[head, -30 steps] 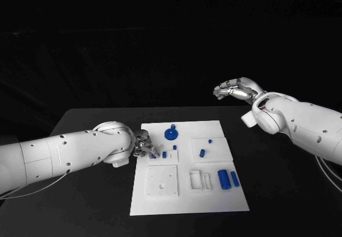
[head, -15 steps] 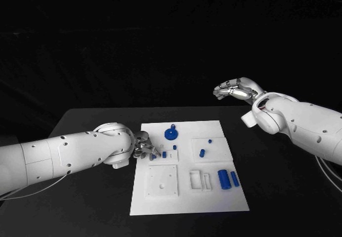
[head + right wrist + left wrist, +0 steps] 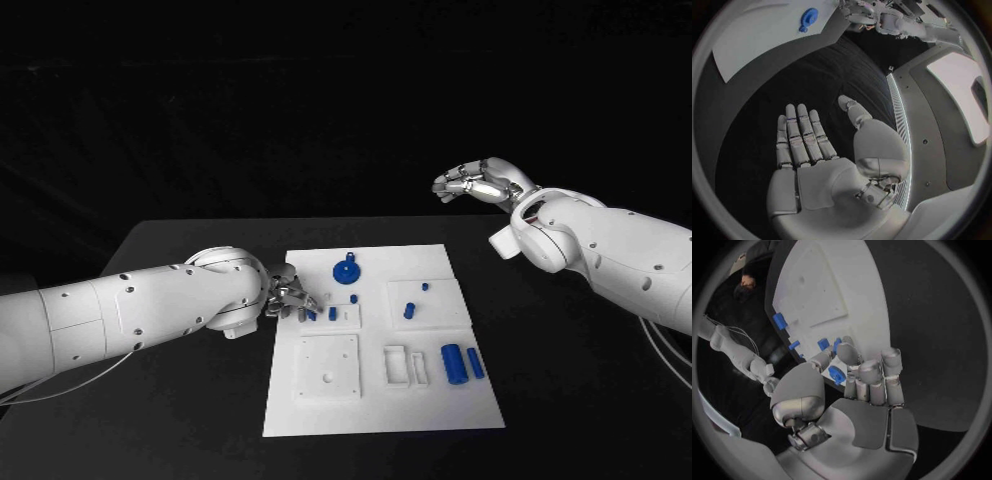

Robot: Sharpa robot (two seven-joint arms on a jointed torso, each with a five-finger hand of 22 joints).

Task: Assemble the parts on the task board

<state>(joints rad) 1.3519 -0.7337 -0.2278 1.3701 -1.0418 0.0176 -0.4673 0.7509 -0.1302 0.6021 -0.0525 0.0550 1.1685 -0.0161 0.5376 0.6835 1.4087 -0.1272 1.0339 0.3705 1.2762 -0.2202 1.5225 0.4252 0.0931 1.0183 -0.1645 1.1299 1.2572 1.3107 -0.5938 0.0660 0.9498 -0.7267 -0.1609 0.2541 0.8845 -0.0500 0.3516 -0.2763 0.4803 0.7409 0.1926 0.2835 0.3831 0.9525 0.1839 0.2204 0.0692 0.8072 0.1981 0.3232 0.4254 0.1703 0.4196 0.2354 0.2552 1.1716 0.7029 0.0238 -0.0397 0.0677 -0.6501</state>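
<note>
While the left robot hand [image 3: 856, 375] pinches a small blue part [image 3: 836, 374] above the task board [image 3: 433, 262], seating comes next; right robot hand [image 3: 820, 155] waits released.

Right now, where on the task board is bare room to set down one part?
The task board is bare along its near edge, below the square plate, and at its far right corner beyond the blue wheel. Around the left hand it is crowded with small blue pegs.

Matt black worktop [image 3: 188, 400], smooth matt white plastic task board [image 3: 378, 400], glossy blue plastic parts [image 3: 451, 362], left robot hand [image 3: 861, 385] in brushed silver metal, smooth glossy white arm shells [image 3: 130, 315]
</note>
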